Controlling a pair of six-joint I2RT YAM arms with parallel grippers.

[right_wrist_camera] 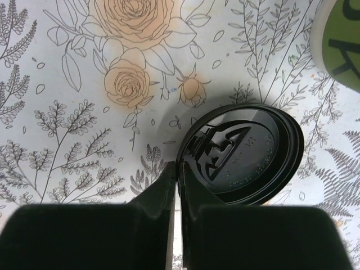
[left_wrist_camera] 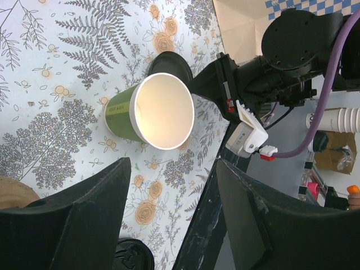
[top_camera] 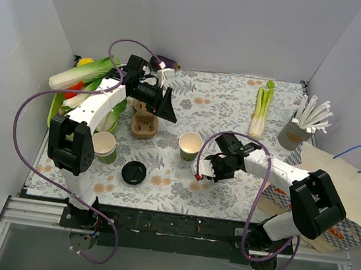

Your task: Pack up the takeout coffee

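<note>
**Right gripper** [right_wrist_camera: 176,174]. Jaws drawn almost together, pinching the near rim of a round black plastic lid [right_wrist_camera: 242,152]. The lid sits low over the floral-print tablecloth [top_camera: 238,99]. Whether it has left the cloth cannot be told.

**Small green paper cup** [top_camera: 190,144], cream inside. It stands on the cloth just beside the right gripper, off its tip toward the far side of the table and a little to the left. Its axis is upright, with the mouth facing up and uncovered.

**Governing relation.** The lid is beside the cup and below its rim, not over it. By judgement, the lid must rise, cross the short gap toward the far left, and come down flat and centred on the cup's vertical axis. Because the hold is at one edge only, the lid may hang tilted and catch the rim on one side.

**Nearer arm.** The right arm, clearly.

**Left gripper** [left_wrist_camera: 173,169]. Jaws wide with nothing between them, hanging farther back and to the left, by the brown moulded cardboard cup carrier [top_camera: 144,125]. Its camera looks toward the cup's open mouth.

**Surroundings.**
- A second loose black lid [top_camera: 133,172] lies on the cloth to the cup's left, nearer the arm bases.
- The stacked lidless green cups [top_camera: 104,146] stand farther left.
- A tan paper bag [top_camera: 340,186] lies at the table's right edge, beyond the right arm.
</note>
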